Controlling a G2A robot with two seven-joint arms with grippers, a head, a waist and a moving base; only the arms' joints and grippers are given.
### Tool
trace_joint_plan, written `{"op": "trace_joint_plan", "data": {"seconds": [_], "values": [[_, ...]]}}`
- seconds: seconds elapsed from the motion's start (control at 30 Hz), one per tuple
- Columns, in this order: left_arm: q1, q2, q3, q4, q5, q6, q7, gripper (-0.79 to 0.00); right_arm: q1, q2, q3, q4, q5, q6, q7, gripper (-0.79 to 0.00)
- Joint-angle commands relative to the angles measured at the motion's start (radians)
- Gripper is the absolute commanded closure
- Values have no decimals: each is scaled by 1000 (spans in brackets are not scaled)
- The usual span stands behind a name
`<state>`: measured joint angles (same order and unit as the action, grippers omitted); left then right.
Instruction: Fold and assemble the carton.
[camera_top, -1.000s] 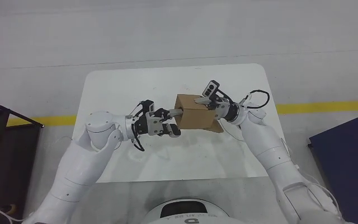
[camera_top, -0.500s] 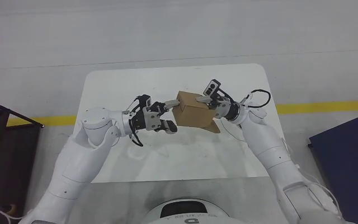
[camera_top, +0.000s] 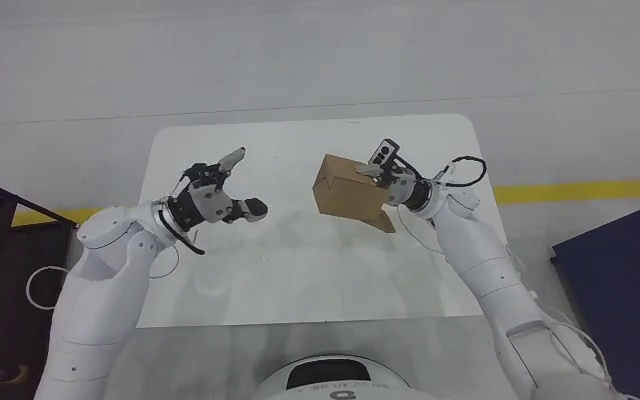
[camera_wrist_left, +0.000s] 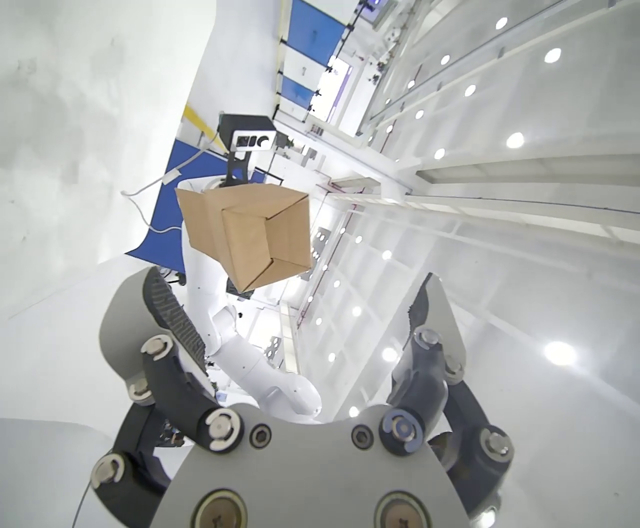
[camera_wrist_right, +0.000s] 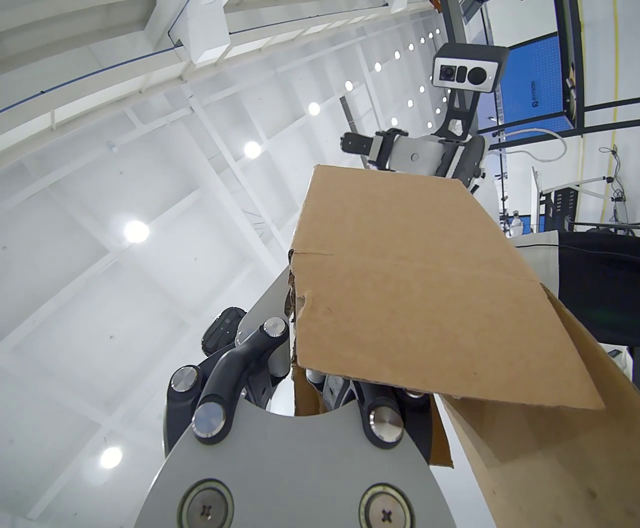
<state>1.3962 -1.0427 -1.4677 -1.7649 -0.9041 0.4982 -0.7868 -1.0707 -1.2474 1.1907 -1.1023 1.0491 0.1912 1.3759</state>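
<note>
A brown cardboard carton hangs above the white table, right of centre, tilted, with a loose flap hanging at its right end. My right gripper is shut on the carton's right edge; in the right wrist view the carton rises from between its fingers. My left gripper stands open over the table's left part, well apart from the carton. The left wrist view shows the carton at a distance, its folded end facing the open fingers.
The table has bare surface all around the arms. A yellow floor line runs past the table on both sides. A dark rack stands at the left edge and a blue panel at the right.
My left gripper has let go of the carton's left end and drawn back to the left. The right gripper keeps holding the carton, which tilted slightly.
</note>
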Motion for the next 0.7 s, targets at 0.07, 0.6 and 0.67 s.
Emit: {"op": "trace_joint_plan", "data": {"seconds": [0.07, 0.6, 0.67], "values": [[17, 4, -56, 37, -14, -43, 7, -785, 1, 3, -10, -7, -78, -13, -72, 0], [77, 26, -176, 52, 157, -187, 6, -785, 222, 100, -312, -561, -1729, 211, -116, 0], [77, 26, -176, 52, 157, -187, 6, -785, 260, 95, -365, -574, -1818, 203, -58, 0]]}}
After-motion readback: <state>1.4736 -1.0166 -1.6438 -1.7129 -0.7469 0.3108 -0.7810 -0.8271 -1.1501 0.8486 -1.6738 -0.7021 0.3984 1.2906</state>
